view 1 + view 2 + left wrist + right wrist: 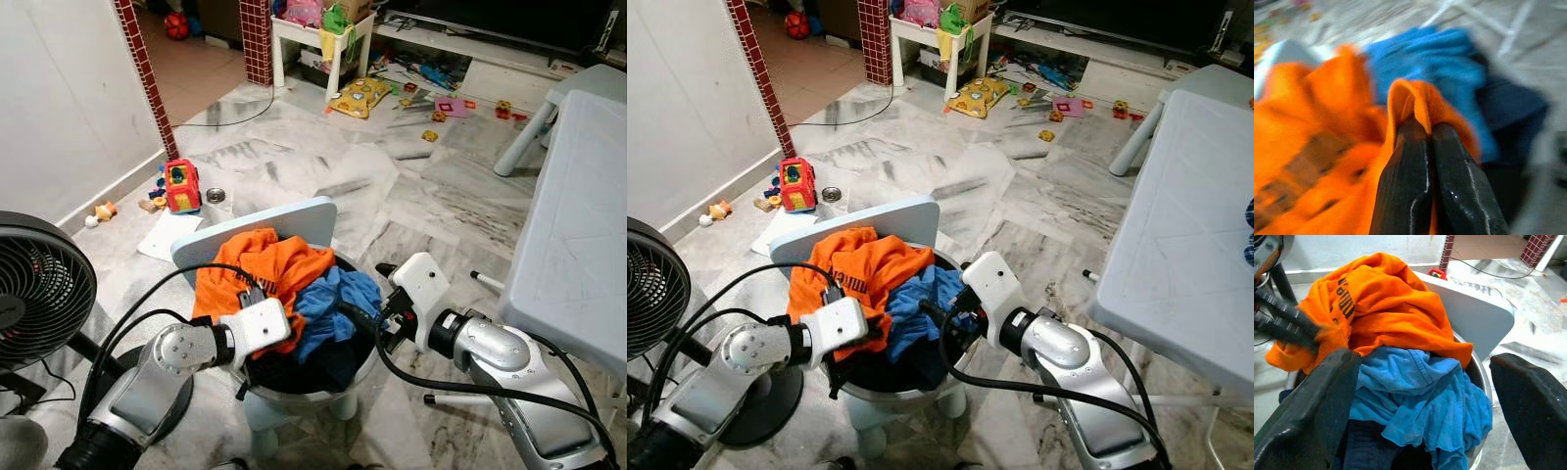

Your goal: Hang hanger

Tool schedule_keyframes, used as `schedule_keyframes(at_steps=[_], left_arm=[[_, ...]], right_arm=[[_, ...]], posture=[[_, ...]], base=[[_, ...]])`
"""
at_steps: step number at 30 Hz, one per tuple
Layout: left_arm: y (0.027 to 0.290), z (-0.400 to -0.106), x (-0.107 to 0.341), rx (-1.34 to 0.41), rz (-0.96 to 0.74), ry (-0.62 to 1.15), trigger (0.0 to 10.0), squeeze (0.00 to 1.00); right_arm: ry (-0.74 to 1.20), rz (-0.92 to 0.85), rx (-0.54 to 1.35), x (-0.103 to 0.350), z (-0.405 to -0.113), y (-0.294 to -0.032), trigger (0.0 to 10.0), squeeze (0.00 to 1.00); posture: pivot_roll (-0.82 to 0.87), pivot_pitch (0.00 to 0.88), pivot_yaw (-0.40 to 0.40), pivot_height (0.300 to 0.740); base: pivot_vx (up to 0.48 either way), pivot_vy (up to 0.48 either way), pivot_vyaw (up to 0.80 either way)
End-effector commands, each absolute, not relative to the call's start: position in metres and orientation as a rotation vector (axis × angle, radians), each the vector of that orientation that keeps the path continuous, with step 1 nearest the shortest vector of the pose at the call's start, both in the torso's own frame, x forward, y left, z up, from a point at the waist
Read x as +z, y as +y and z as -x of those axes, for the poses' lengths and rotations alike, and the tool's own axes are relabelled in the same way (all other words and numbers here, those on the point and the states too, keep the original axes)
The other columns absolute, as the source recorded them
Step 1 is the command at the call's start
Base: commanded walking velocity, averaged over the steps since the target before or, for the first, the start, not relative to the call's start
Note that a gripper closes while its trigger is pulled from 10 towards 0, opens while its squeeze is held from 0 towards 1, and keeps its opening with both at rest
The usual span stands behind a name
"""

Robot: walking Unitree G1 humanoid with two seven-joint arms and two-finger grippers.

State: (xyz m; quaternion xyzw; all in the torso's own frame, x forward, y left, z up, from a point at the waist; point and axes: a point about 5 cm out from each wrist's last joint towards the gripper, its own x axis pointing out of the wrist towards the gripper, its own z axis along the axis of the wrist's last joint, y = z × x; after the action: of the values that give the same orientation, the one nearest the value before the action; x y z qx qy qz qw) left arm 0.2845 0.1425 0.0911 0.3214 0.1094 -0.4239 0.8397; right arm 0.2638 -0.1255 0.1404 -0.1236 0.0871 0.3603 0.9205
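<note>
- Laundry tub [359, 364]: a round pale tub on a small pale blue chair, directly below my head camera, heaped with clothes; the chair's back stands against its far rim.
- Orange shirt [257, 266]: topmost in the heap, on the tub's left and far side, with dark lettering on it.
- Blue shirt [333, 299]: lies beside the orange shirt toward the right, over a dark garment [1364, 450] deeper in the tub.
- Left pincer [1431, 134]: I see its two black fingers pressed together on a raised fold of the orange shirt; the arm reaches in from the tub's near left rim.
- Right pincer [1425, 382]: fingers spread wide, poised at the tub's right rim with the blue shirt between them; from the wrist camera I cannot tell whether either finger touches cloth.
- Hanger: I cannot make one out in any of my views; the left pincer holds the shirt, not a hanger.
- Table [578, 225]: a pale plastic top at my right, its edge near the right arm.
- Fan [39, 289]: a black fan at my left, near the left arm.
- Toys [182, 186]: scattered on the floor beyond the tub, a red one nearest the wall.
</note>
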Motion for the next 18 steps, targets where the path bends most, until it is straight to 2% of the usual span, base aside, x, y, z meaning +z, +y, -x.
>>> schedule_keyframes(at_steps=[1, 9, 13, 14, 15, 18], left_arm=[[0.153, -0.29, 0.093, -0.8, -0.681, 0.228, 10.0, 0.0], [0.165, -0.286, 0.098, -0.638, -0.644, 0.171, 10.0, 0.0], [0.167, -0.275, 0.099, -0.64, -0.582, 0.175, 10.0, 0.0], [0.167, -0.271, 0.1, -0.647, -0.572, 0.173, 10.0, 0.85], [0.167, -0.271, 0.1, -0.644, -0.58, 0.171, 10.0, 1.0], [0.169, -0.273, 0.101, -0.637, -0.596, 0.166, 10.0, 1.0]], right_arm=[[0.163, 0.256, 0.736, 0.144, -0.263, -0.125, 10.0, 0.0], [0.161, 0.259, 0.731, 0.143, -0.264, -0.126, 10.0, 0.0], [0.161, 0.26, 0.731, 0.143, -0.264, -0.126, 10.0, 0.0], [0.16, 0.26, 0.731, 0.143, -0.265, -0.126, 10.0, 0.0], [0.16, 0.26, 0.732, 0.143, -0.265, -0.126, 10.0, 0.0], [0.157, 0.259, 0.739, 0.143, -0.266, -0.123, 10.0, 0.0]], posture=[[-0.12, 0.143, -0.02, 0.74], [-0.12, 0.143, -0.021, 0.74], [-0.11, 0.142, -0.023, 0.74], [-0.11, 0.141, -0.025, 0.74], [-0.1, 0.138, -0.027, 0.74], [-0.1, 0.134, -0.027, 0.74]], base=[[0.0, 0.0, 0.0], [0.0, 0.0, 0.0], [0.0, 0.0, 0.0], [0.0, 0.0, 0.0], [0.0, 0.0, 0.0], [0.0, 0.0, 0.0]])
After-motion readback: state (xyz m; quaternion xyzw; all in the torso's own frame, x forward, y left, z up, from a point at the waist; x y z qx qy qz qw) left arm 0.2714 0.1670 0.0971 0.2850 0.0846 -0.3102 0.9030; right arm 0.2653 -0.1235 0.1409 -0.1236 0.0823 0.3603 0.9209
